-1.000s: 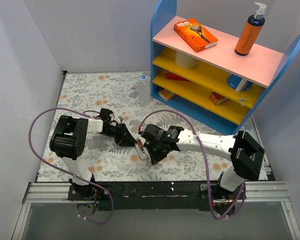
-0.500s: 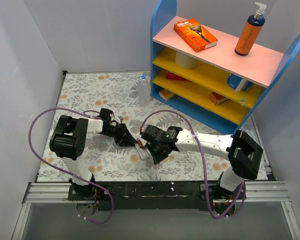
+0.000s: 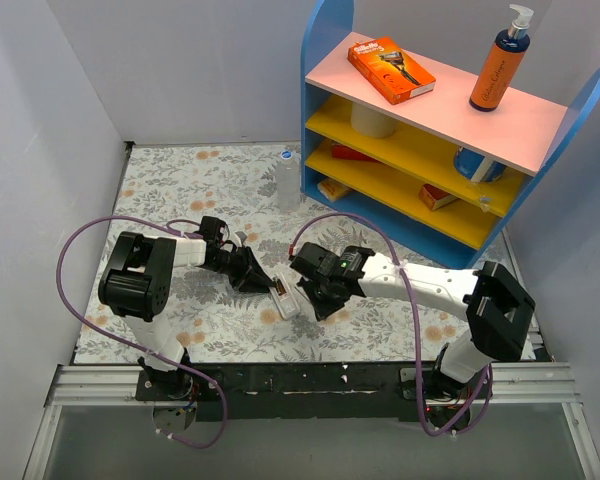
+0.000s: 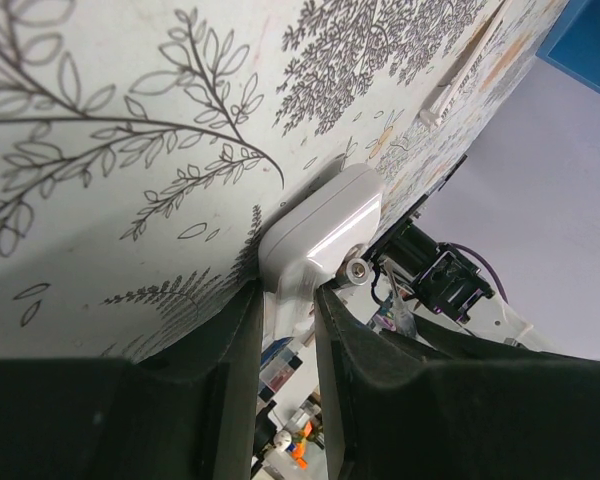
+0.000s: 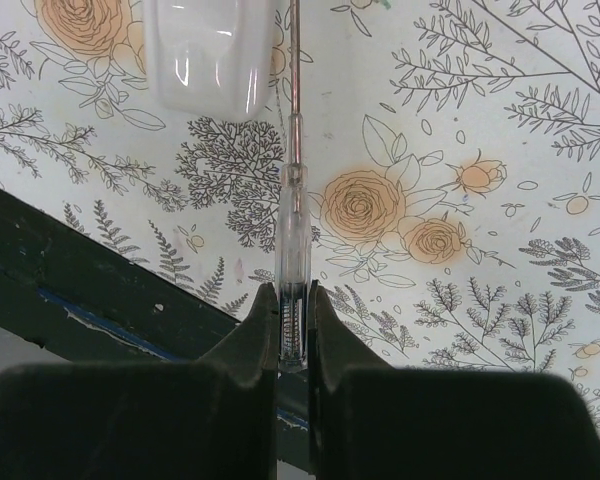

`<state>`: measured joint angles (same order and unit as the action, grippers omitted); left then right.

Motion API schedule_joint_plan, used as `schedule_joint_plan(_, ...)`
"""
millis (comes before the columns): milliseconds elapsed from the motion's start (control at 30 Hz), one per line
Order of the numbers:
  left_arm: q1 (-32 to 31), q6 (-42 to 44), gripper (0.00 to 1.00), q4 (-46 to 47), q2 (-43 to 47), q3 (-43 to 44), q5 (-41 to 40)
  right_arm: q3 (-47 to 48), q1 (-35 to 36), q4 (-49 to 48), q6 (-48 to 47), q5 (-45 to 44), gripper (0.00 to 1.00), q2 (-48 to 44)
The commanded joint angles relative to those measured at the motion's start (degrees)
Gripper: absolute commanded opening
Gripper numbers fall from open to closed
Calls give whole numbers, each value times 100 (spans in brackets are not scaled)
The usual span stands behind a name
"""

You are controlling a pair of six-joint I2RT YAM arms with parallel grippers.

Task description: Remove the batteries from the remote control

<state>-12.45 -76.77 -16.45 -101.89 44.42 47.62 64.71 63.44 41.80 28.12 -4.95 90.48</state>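
Observation:
The white remote control [image 3: 284,299] lies on the flowered mat with its orange-brown recess [image 3: 278,291] facing up. My left gripper [image 3: 254,275] is shut on its left end; in the left wrist view the black fingers [image 4: 242,340] pinch the remote [image 4: 320,232]. A small shiny round metal end [image 4: 357,270] shows at the remote's edge; I cannot tell whether it is one of the batteries. My right gripper [image 3: 314,291] is shut on a clear-handled screwdriver [image 5: 292,250]. Its thin shaft [image 5: 294,70] runs along the remote's [image 5: 210,55] right side.
A blue shelf unit [image 3: 320,110] with a pink top stands at the back right, carrying an orange box [image 3: 390,68] and an orange pump bottle [image 3: 500,65]. A clear blue-capped bottle [image 3: 288,180] stands beside it. A black rail [image 3: 310,378] borders the near edge.
My right gripper has drawn back to the right with the screwdriver, uncovering the remote's recessed face. The left gripper has kept its hold and place.

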Motion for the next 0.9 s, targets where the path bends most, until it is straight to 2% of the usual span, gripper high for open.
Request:
schedule_joint_plan(0,-56,180,0,-43,178,40,-393,261,-33,-162,-113,46,1,-206)
schedule_joint_plan(167,-65,189,0,-8,204,66,-358,516,-25,-313,-193,389,1,136)
schedule_joint_plan(433,-109,180,0,-8,239,66,-376,982,-33,-252,-263,442,1,699)
schedule_joint_plan(767,-153,171,0,1,327,31,-464,1132,-33,-58,-105,302,1,1042)
schedule_joint_plan(867,-153,171,0,-25,327,49,-490,1333,-33,275,-17,12,1,1208)
